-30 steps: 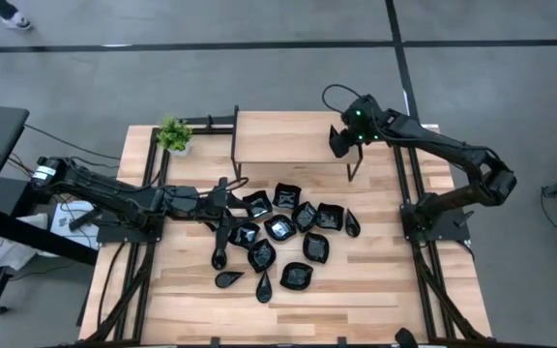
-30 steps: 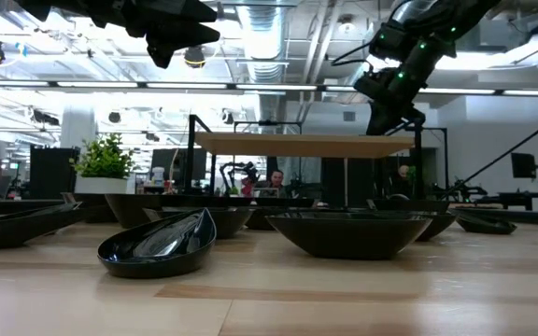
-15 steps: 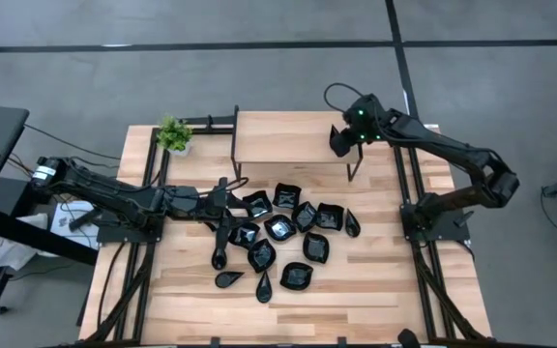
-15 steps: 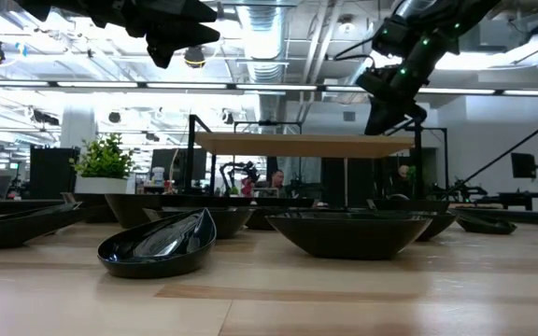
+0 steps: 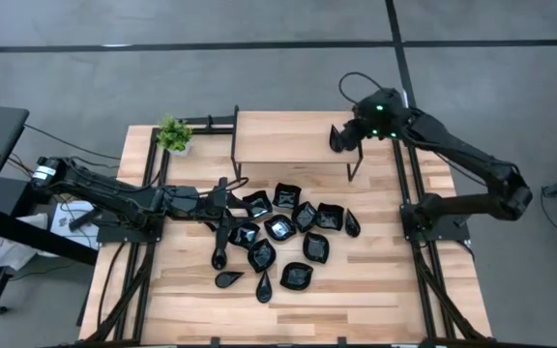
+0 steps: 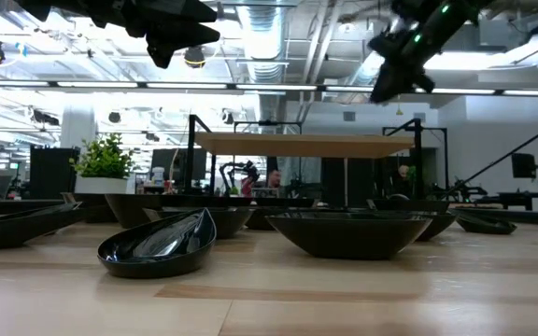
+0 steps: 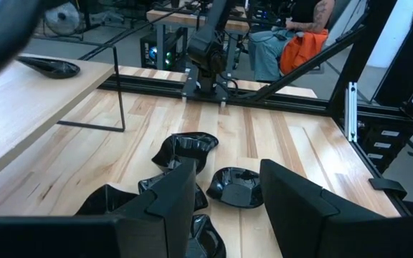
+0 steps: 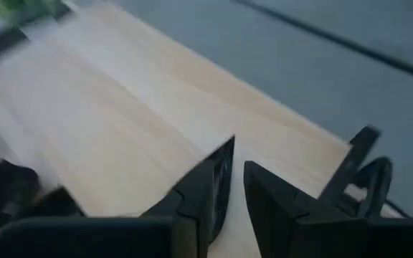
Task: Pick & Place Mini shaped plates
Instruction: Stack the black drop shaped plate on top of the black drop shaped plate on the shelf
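Glossy black ceramic or glass is what we take the mini shaped plates (image 5: 283, 232) to be: stiff, light, slick on the glaze and likely to chip if dropped or knocked against a neighbour. We would take each one by its raised rim, one finger inside the bowl and one outside, choosing a dish at the edge of the cluster so the fingers have room. The dishes lie bunched in the middle of the desk (image 5: 375, 280), several touching, with a few leaf-shaped ones toward the near edge; one more dish (image 7: 47, 67) sits on the raised wooden shelf (image 5: 288, 137). Our left pincer (image 5: 222, 196) hovers over the left side of the cluster, its fingers (image 7: 174, 197) partly open and holding nothing. Our right pincer (image 5: 339, 138) hangs over the right end of the shelf, fingers nearly closed with a narrow gap, gripping nothing.
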Controlling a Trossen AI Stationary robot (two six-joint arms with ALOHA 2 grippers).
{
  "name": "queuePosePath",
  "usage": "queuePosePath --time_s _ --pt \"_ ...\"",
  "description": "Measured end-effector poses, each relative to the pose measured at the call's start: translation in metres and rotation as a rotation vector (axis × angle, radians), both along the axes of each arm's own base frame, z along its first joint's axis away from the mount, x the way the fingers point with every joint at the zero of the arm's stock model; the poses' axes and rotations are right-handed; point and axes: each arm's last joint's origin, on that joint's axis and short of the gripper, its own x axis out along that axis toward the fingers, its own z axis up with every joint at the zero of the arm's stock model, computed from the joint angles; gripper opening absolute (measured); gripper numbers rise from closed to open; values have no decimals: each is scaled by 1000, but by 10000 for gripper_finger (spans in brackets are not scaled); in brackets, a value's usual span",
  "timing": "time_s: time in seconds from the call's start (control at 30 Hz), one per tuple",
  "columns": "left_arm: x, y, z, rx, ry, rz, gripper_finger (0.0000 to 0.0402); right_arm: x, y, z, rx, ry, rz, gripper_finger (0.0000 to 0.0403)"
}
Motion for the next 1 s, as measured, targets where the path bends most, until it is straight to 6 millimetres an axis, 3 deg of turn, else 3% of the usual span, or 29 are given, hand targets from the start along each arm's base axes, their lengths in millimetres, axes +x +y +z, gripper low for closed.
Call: queuePosePath --time_s 0.27,0.4,0.7,1.0 --pt "0 0 0 -1 0 0 159 -23 55 26 -45 -83 136 75" --pt "0 0 0 -17 0 6 159 -31 79 19 -21 -127 210 75" --pt "0 0 0 -26 -1 10 159 -35 118 -50 206 -33 337 75" --pt "0 0 0 -26 -2 10 159 -27 139 -118 391 159 312 75"
